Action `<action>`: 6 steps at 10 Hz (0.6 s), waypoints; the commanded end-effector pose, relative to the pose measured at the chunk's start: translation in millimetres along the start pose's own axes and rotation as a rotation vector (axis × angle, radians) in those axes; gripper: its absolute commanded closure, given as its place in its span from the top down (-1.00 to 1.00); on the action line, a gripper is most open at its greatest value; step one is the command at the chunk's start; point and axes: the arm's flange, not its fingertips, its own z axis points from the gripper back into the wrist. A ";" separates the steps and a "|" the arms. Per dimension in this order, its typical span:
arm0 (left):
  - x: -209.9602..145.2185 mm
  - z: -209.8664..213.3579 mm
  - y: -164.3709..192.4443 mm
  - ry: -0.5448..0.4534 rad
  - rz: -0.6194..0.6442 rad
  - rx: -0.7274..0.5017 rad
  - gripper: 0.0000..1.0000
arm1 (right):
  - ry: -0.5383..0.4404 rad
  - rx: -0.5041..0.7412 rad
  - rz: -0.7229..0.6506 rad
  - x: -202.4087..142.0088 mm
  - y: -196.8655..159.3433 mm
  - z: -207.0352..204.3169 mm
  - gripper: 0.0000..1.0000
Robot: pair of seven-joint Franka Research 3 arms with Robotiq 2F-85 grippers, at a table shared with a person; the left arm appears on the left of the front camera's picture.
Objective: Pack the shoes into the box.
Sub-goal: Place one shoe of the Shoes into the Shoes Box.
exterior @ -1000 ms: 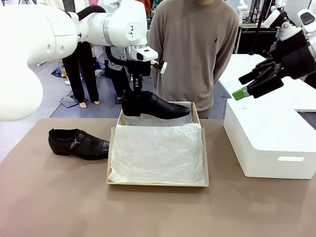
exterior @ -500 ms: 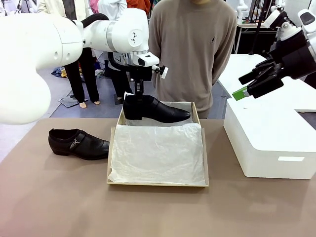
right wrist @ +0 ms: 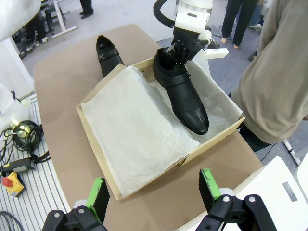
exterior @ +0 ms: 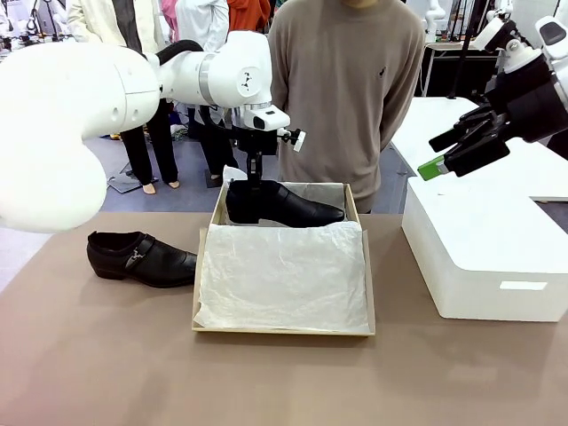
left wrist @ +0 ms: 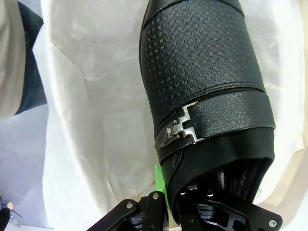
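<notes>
Lowered and nudged rightward since a second ago: left arm (exterior: 133, 80) with its shoe (exterior: 288, 206), now down at the far end of the box (exterior: 284, 330). No change elsewhere in second shoe (exterior: 142, 257), right gripper (exterior: 435, 153) or tissue (exterior: 284, 275).

Surface (exterior: 106, 355): tan, carrying everything. White box (exterior: 497, 257): at the robot's right. Box: shallow cardboard, tissue-lined, mid-surface. Shoe: lengthwise along the far wall, toe toward the robot's right, sole seemingly on the tissue, though contact hard to confirm from the front. Second shoe: on the surface just left of the box, apart from it. Left gripper (exterior: 256, 182): pinching the shoe's heel collar, one finger apparently inside the opening. Right gripper: spread wide above the white box, holding nothing.

Handling: stiff sole and heel, softer upper; glossy leather, probably slippery and easily scuffed; moderate weight. Best taken at the heel collar, one pad inside and one outside; same hold advisable for the second shoe.
</notes>
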 end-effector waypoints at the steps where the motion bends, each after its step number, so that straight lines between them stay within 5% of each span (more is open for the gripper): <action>1: 6.9 -7.1 12.3 0.014 0.009 -0.019 -1.00 | -0.018 0.013 0.008 0.8 -1.6 -0.8 1.00; 6: 8.6 -14.7 13.7 0.030 0.011 -0.021 -1.00 | -0.018 0.013 0.008 0.8 -1.6 -0.8 1.00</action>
